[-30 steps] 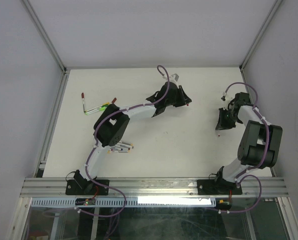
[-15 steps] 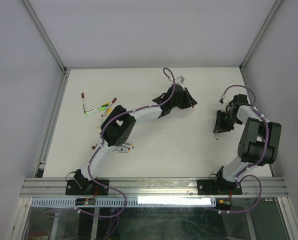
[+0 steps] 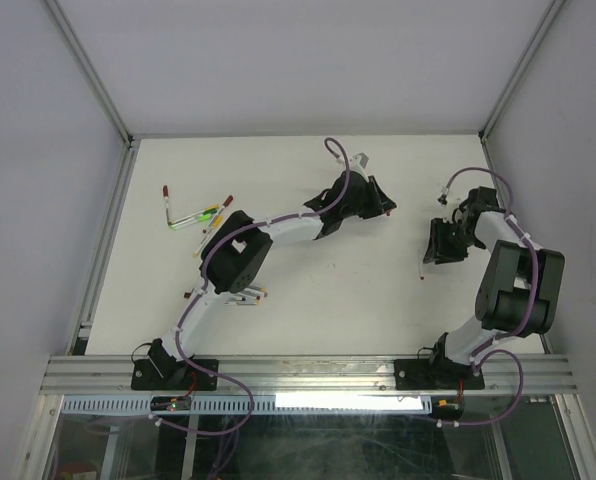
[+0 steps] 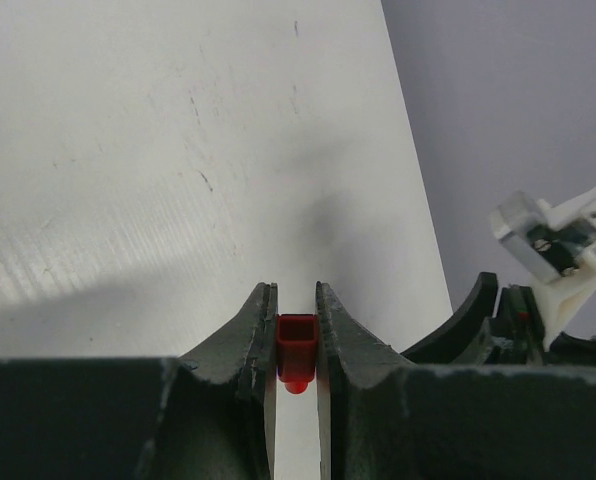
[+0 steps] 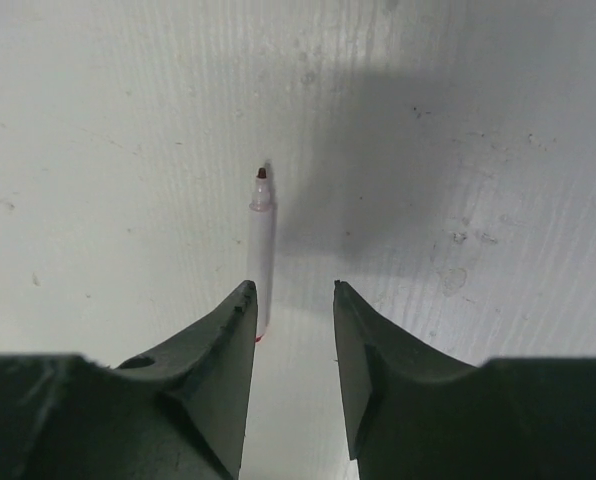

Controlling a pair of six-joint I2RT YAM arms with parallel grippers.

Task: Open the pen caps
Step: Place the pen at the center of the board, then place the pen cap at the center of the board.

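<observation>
My left gripper [image 4: 296,290] is shut on a small red pen cap [image 4: 297,345], held above the white table. In the top view it [image 3: 383,208] is at the far middle. My right gripper [image 5: 294,290] is open and empty, low over the table; in the top view it [image 3: 436,250] is at the right. An uncapped pen [image 5: 261,250] with a white barrel and a dark red tip lies on the table just ahead of the right gripper's left finger. It also shows in the top view [image 3: 424,267].
Several more pens lie at the far left [image 3: 200,213], one with a red end [image 3: 166,195]. Another small bunch [image 3: 246,296] lies under the left arm's elbow. Grey enclosure walls stand at the left [image 3: 38,200], back and right.
My right gripper has opened and let go of the pen, which now lies on the table. My left gripper moved a little right with the red cap.
</observation>
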